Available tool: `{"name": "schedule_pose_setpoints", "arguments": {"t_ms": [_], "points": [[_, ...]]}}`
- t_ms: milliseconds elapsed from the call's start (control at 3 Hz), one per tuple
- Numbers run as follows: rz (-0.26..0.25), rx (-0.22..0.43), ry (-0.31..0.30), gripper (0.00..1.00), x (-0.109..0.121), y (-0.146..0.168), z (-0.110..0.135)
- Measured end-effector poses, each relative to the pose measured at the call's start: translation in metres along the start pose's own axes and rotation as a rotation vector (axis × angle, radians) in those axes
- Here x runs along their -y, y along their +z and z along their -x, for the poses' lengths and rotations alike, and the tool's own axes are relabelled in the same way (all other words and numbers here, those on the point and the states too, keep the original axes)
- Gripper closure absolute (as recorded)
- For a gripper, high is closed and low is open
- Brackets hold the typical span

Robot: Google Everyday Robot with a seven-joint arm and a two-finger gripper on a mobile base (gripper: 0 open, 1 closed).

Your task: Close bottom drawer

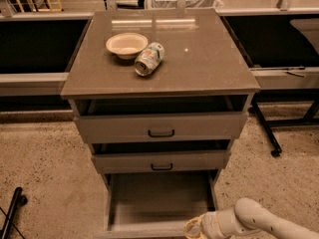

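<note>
The bottom drawer (159, 200) is pulled far out of the grey cabinet; its long pale box is empty and its front panel sits at the picture's lower edge, mostly cut off. My gripper (193, 230) is at the bottom right of the drawer, right at its front edge, on the pale arm (259, 224) that comes in from the lower right. The fingers are largely in view just above the picture's edge. The top drawer (160, 127) and the middle drawer (160, 161) each stand slightly open above it.
A pale bowl (126, 45) and a can (149, 59) lying on its side rest on the cabinet top (199, 59). Dark tables flank the cabinet; a table leg with a castor (273, 152) stands at right. A black object (12, 214) lies at lower left on the speckled floor.
</note>
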State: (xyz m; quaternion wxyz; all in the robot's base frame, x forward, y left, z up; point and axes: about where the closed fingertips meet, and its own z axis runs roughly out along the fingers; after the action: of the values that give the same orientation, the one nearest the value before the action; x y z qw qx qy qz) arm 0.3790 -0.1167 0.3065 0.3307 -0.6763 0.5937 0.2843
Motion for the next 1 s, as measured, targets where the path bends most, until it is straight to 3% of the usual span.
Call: {"name": "schedule_pose_setpoints", "arguments": {"t_ms": [333,1000], "points": [[0.020,0.007,0.030,0.95,-0.002,0.021,-0.010],[0.039,0.000,0.032,1.00,-0.039,0.094,-0.063]]}}
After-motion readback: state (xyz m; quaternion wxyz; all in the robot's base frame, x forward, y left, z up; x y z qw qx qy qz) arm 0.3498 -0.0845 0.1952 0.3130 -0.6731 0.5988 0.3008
